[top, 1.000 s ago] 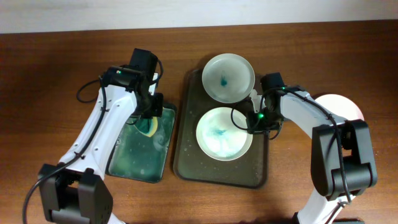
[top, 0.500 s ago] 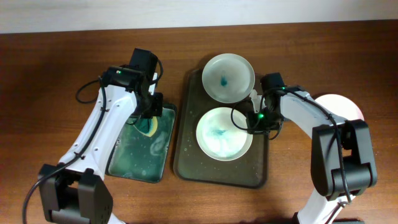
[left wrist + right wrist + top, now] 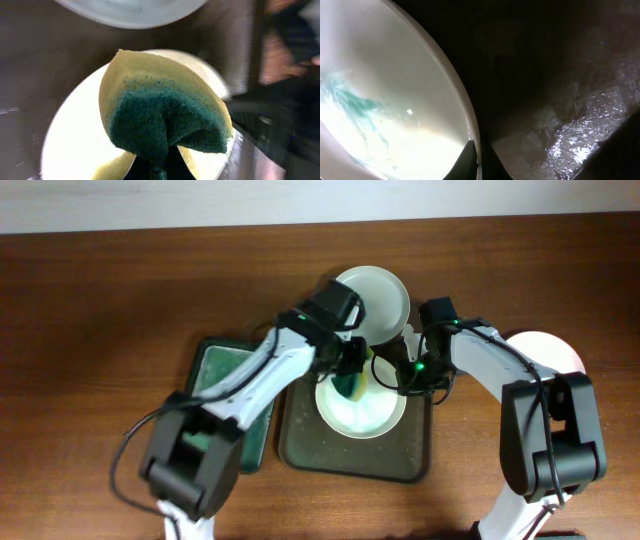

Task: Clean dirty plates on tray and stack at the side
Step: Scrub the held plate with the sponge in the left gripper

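Two white plates lie on the dark olive-grey tray (image 3: 350,460). The near plate (image 3: 365,415) has teal smears. The far plate (image 3: 388,298) is partly hidden by my left arm. My left gripper (image 3: 350,368) is shut on a yellow and green sponge (image 3: 353,385), held over the near plate's upper part. In the left wrist view the sponge (image 3: 165,112) hangs folded from the jaws (image 3: 160,170) above the plate (image 3: 70,140). My right gripper (image 3: 409,370) is shut on the near plate's right rim (image 3: 472,130). A third white plate (image 3: 548,348) lies on the table at the right.
A green basin (image 3: 222,380) with teal liquid stands left of the tray, partly under my left arm. The tray floor (image 3: 580,110) is wet beside the near plate. Brown wooden table surrounds everything, with a pale wall strip at the far edge.
My left arm has swung right from the green basin to the tray, carrying the sponge over the near plate. The right gripper has stayed on the plate rim.
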